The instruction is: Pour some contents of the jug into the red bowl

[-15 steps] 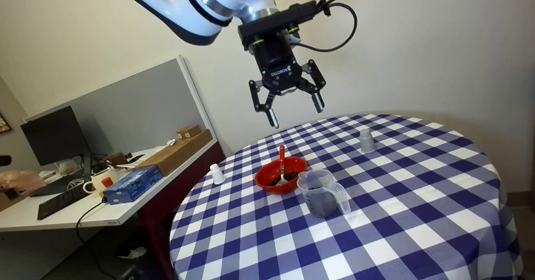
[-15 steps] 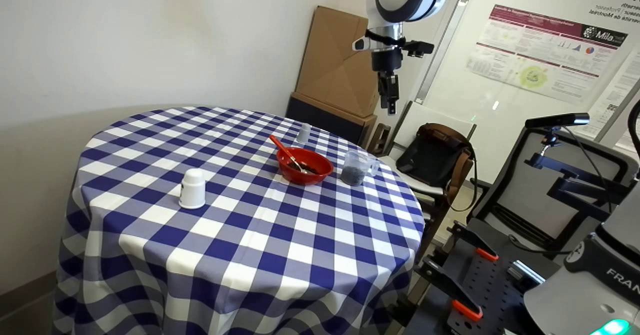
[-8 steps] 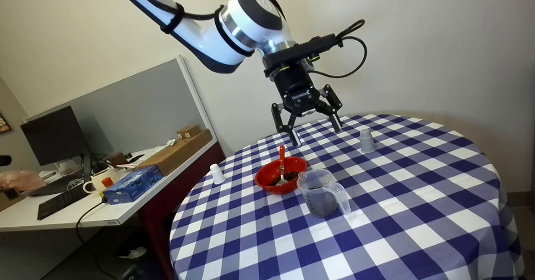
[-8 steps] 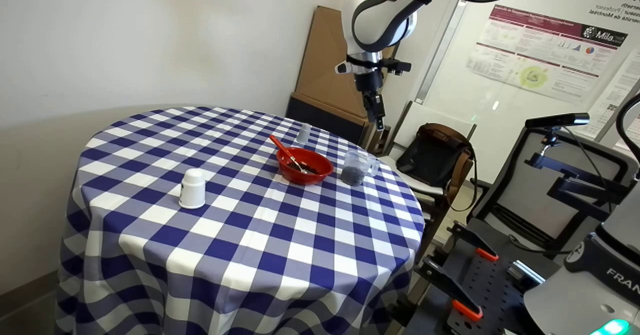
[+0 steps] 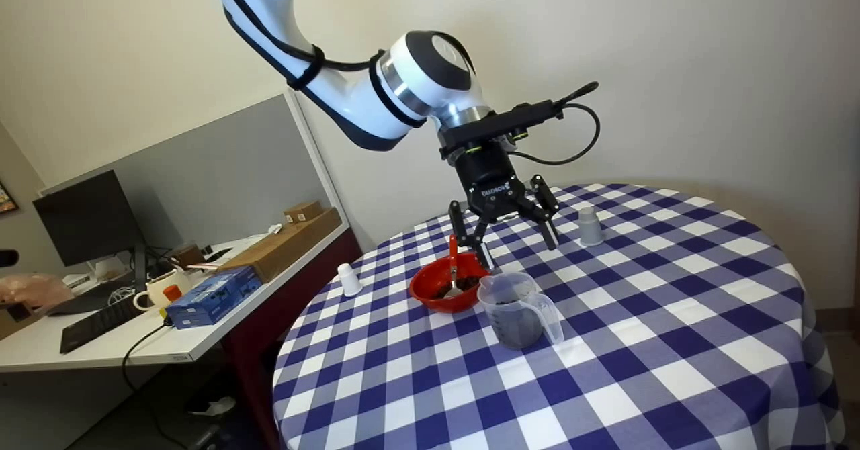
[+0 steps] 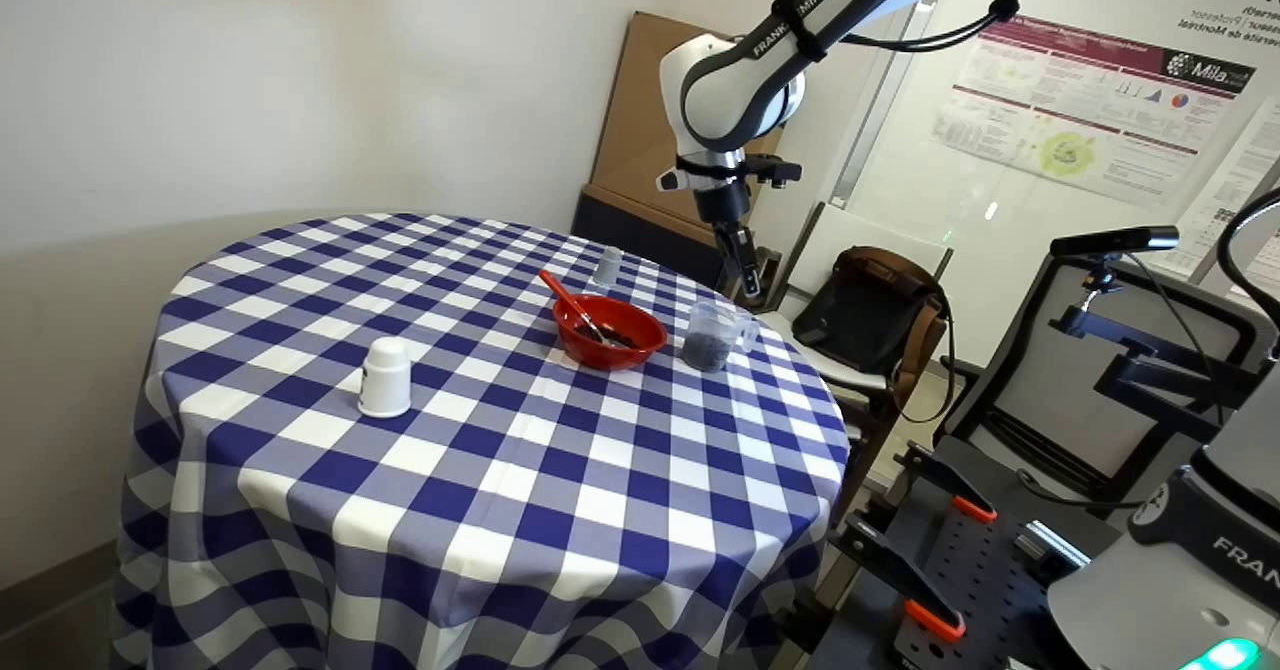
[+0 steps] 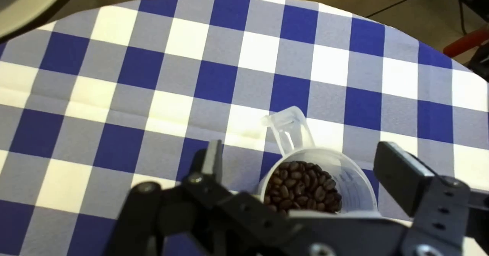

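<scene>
Unless the spread, empty fingers (image 7: 403, 179) straddle the measuring jug (image 5: 516, 319) squarely, one may knock it. Coffee beans (image 7: 301, 187) could then spill.

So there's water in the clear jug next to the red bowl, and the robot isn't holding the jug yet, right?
Almost! It isn't water: the wrist view shows dark brown beans in the clear jug. The rest is right: the jug stands next to the red bowl, and the robot's open gripper isn't holding it yet.
</scene>
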You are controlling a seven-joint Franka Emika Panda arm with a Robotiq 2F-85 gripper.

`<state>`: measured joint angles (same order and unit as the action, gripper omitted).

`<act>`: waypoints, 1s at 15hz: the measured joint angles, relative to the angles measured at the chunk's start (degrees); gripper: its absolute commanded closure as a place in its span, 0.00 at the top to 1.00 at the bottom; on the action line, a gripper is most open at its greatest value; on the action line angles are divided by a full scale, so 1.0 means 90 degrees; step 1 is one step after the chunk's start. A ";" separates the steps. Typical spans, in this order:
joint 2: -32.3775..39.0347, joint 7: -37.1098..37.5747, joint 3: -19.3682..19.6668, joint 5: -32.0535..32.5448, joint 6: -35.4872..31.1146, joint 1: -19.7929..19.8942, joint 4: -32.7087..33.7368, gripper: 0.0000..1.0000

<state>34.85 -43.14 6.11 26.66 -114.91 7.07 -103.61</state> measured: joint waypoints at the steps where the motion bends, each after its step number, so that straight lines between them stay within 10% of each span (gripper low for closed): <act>1: 0.0060 0.0000 0.0003 0.0020 0.0002 0.0003 0.0026 1.00; 15: 0.0548 0.0048 0.0080 0.0310 0.0011 0.0022 0.0096 0.91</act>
<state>39.79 -42.70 6.83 29.45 -114.82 7.27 -102.74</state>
